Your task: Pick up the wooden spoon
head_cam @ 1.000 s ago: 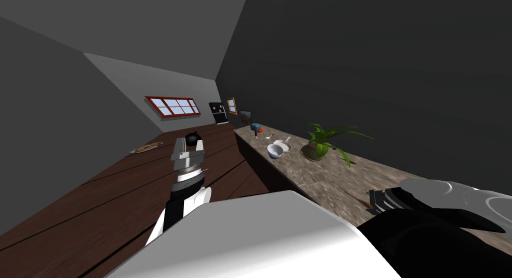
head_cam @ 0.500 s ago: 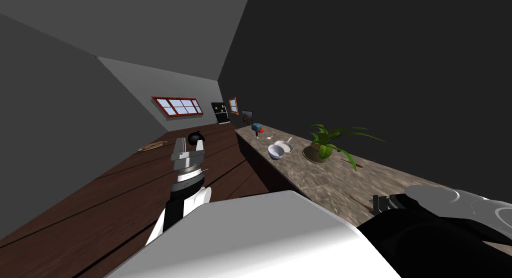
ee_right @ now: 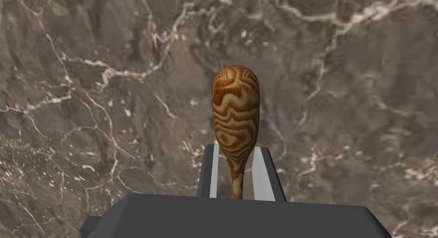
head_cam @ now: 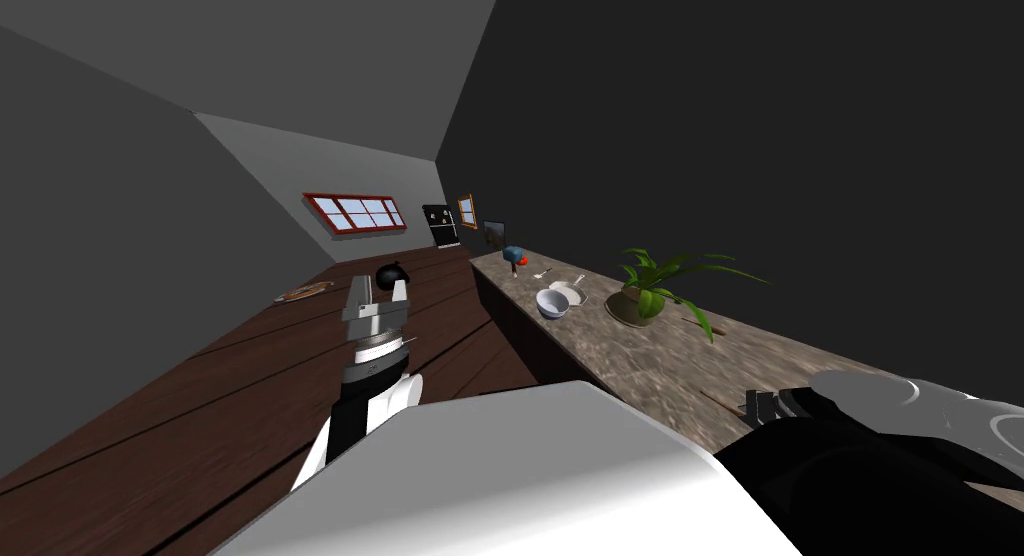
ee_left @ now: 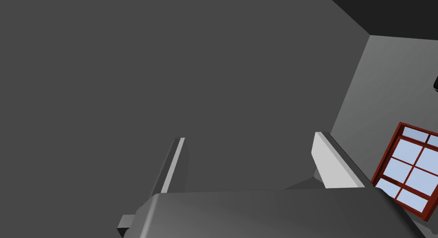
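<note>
The wooden spoon (ee_right: 236,115), with a bold brown grain, lies on the brown marbled counter (ee_right: 107,98). My right gripper (ee_right: 237,146) points down at it. The two fingers stand open on either side of the bowl's narrow end, with a gap on each side, and the thin handle runs back between them. In the head view the right gripper (head_cam: 762,408) is low over the near end of the counter (head_cam: 640,365), and a thin brown piece of the spoon (head_cam: 722,401) sticks out beside it. My left gripper (head_cam: 377,307) is held up over the floor, its fingers (ee_left: 175,162) wide apart and empty.
Further along the counter are a potted plant (head_cam: 645,290), a thin brown stick (head_cam: 703,326), a white bowl (head_cam: 551,302), a small pan (head_cam: 572,292) and a blue object (head_cam: 513,254). A black round object (head_cam: 391,276) and a flat plate-like thing (head_cam: 303,292) lie on the dark wooden floor.
The head view shifted slightly a second ago and has held still since. My right hand stays low over the counter's near end. The left arm has not moved.
</note>
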Available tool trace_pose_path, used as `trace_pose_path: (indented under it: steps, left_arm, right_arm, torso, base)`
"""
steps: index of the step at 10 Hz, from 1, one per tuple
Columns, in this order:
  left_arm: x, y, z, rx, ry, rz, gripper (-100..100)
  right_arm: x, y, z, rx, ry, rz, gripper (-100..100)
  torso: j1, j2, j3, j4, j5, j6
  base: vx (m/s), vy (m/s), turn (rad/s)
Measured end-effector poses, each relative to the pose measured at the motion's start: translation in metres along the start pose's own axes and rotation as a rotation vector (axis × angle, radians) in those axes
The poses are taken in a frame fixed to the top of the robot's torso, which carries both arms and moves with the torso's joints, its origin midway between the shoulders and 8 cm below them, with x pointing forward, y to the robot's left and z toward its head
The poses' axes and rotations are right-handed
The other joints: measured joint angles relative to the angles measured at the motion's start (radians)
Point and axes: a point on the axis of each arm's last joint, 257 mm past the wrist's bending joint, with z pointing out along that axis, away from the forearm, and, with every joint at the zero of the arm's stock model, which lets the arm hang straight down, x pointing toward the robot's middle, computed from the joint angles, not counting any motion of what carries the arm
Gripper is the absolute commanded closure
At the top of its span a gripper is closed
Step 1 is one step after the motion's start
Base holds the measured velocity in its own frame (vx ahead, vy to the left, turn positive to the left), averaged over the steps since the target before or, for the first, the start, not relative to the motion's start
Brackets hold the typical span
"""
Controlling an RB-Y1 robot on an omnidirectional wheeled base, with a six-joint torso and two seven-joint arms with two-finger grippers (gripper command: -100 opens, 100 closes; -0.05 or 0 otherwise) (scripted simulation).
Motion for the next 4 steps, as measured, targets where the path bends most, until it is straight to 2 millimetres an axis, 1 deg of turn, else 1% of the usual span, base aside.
trace_pose_path:
  steps: [2, 3, 4]
  left_arm:
    - [0.0, 0.0, 0.0, 0.0, 0.0, 0.0, 0]
    - [0.0, 0.0, 0.0, 0.0, 0.0, 0.0, 0]
    - [0.0, 0.0, 0.0, 0.0, 0.0, 0.0, 0]
  right_arm:
    - [-0.0097, -0.0073, -0.0067, 0.0, -0.004, -0.011, 100]
    - [-0.0142, -0.0098, -0.0105, -0.001, -0.006, -0.016, 100]
    - [-0.0148, -0.01, -0.011, -0.002, -0.006, -0.015, 0]
  torso:
    - [0.002, 0.002, 0.001, 0.0, 0.001, 0.001]
    - [0.002, 0.001, 0.001, 0.0, 0.001, 0.0]
    - [0.001, 0.001, 0.001, 0.0, 0.0, 0.0]
  base:
    - [-0.02, 0.019, -0.067]
    - [-0.008, 0.007, -0.009]
    - [0.0, 0.0, 0.0]
